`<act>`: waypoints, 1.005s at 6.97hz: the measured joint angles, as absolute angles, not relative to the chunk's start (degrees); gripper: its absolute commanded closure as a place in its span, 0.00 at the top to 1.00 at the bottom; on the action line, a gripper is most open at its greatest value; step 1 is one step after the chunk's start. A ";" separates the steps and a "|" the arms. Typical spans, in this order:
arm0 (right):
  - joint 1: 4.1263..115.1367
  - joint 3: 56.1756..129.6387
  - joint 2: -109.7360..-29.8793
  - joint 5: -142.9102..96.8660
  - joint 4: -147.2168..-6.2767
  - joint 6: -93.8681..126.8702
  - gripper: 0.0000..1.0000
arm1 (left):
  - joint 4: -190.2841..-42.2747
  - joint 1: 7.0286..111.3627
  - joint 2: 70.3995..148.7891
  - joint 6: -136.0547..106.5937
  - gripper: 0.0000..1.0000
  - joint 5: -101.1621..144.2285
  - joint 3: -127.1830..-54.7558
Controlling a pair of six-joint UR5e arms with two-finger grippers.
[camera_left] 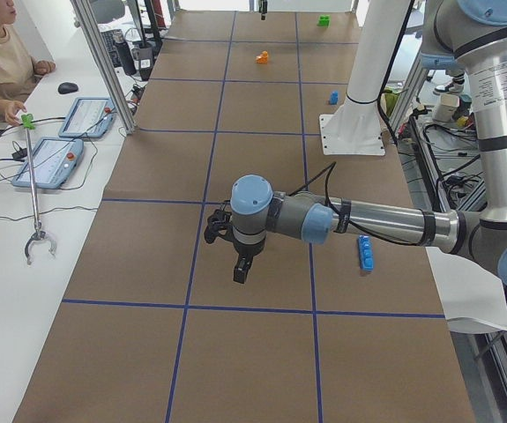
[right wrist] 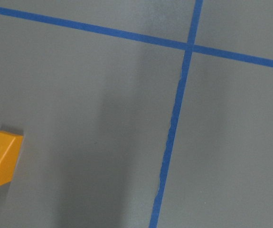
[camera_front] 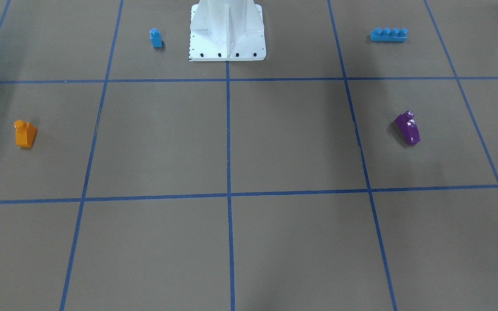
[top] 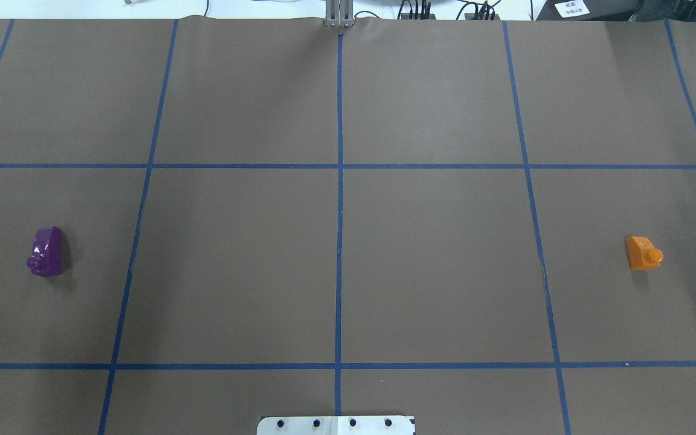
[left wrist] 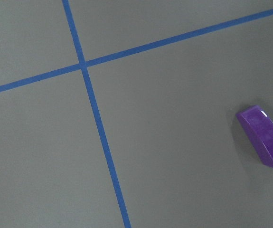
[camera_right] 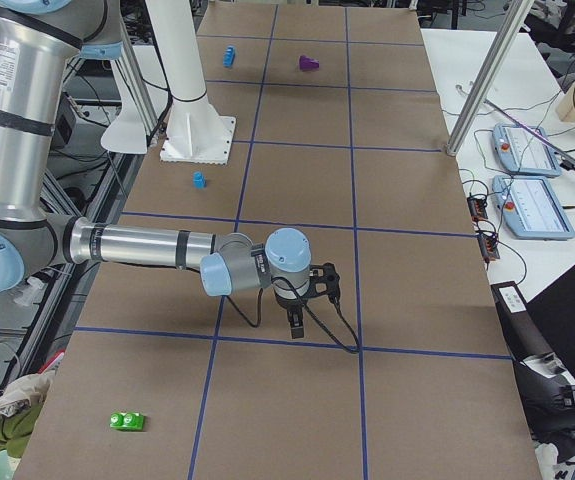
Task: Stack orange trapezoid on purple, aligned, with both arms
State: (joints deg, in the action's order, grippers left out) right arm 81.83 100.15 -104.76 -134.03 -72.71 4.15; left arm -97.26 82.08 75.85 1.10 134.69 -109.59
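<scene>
Handling is judged first. The orange trapezoid (top: 643,254) is assessed as light, rigid and slick-skinned. A hold across its two flat flanks, below the stud, is advised. The sloped face is to be avoided, as pads would be expected to slide off it. The purple (top: 47,251) is judged alike in weight and stiffness. It is best steadied by its flanks, with the stud left uncovered for mating. Neither block is thought fragile, but either could be tipped or pushed along the worktop (top: 336,266) by a glancing touch. The orange block is glossy, with one slope and a single round stud, and it appears to stand on its base. The purple one shows bright highlights and sits askew to the blue tape lines (top: 339,241). The orange is found close to the worktop's right end, the purple close to its left end. They are well apart, and each is about midway between the robot-side edge and the far edge. The left gripper (camera_left: 240,275) and right gripper (camera_right: 297,325) are recorded above the worktop, each at its own end. Whether their fingers are released or clenched cannot be told.
</scene>
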 measured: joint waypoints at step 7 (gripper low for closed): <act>81.80 99.06 -105.21 -134.64 -72.68 4.54 1.00 | -107.96 57.47 81.40 -49.28 1.00 132.85 -107.76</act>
State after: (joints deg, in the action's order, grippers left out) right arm 81.80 99.06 -105.21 -134.64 -72.68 4.54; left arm -107.96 57.47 81.40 -49.28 132.85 -107.76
